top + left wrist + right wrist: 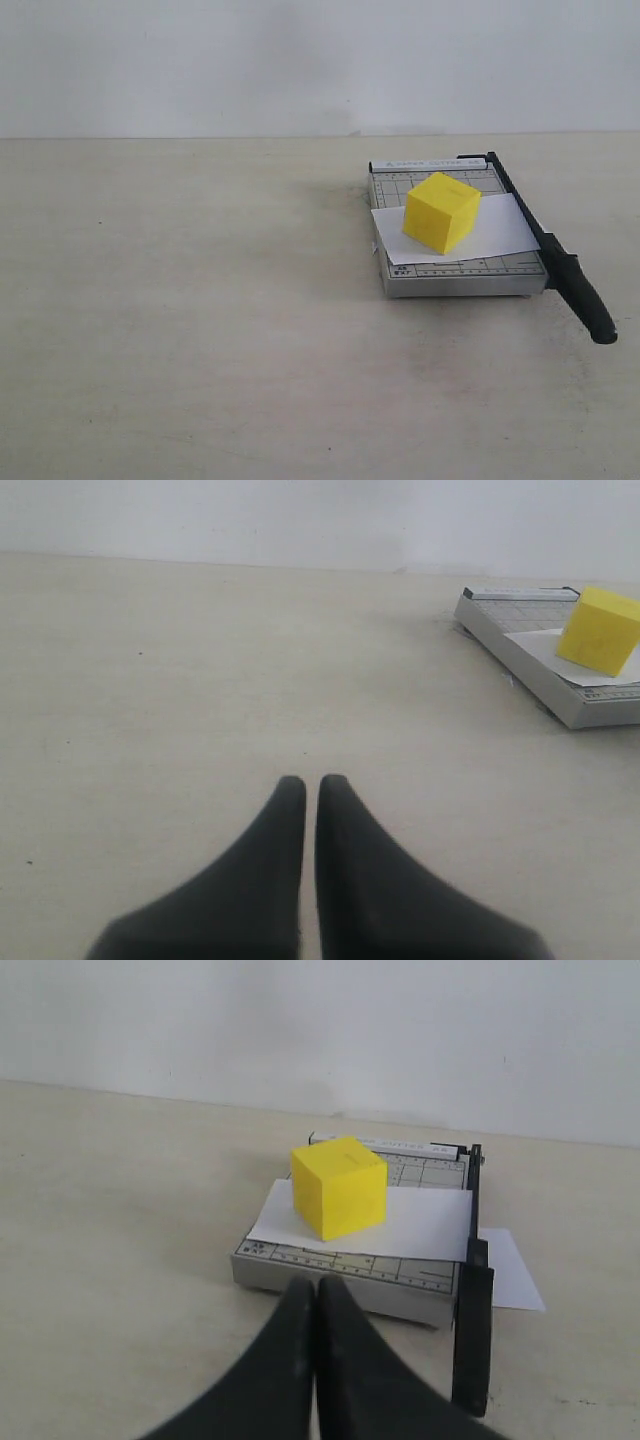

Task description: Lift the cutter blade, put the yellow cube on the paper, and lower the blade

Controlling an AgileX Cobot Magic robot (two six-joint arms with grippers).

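Note:
The yellow cube [441, 211] rests on the white paper [500, 232], which lies across the grey gridded trimmer [455, 278]. The black cutter blade [560, 262] lies down along the trimmer's right edge, its thick handle sticking out toward the front. In the right wrist view my right gripper [316, 1285] is shut and holds nothing, just short of the trimmer [350, 1278], with the cube [339, 1187], paper [420, 1225] and blade handle [472, 1330] beyond. My left gripper [304, 784] is shut over bare table, far from the cube [599, 630] and trimmer [545, 675]. Neither gripper shows in the exterior view.
A beige tabletop [200, 320] stretches left of and in front of the trimmer, and a pale wall [300, 60] closes the back. A strip of paper [510, 1275] pokes out past the blade on the table.

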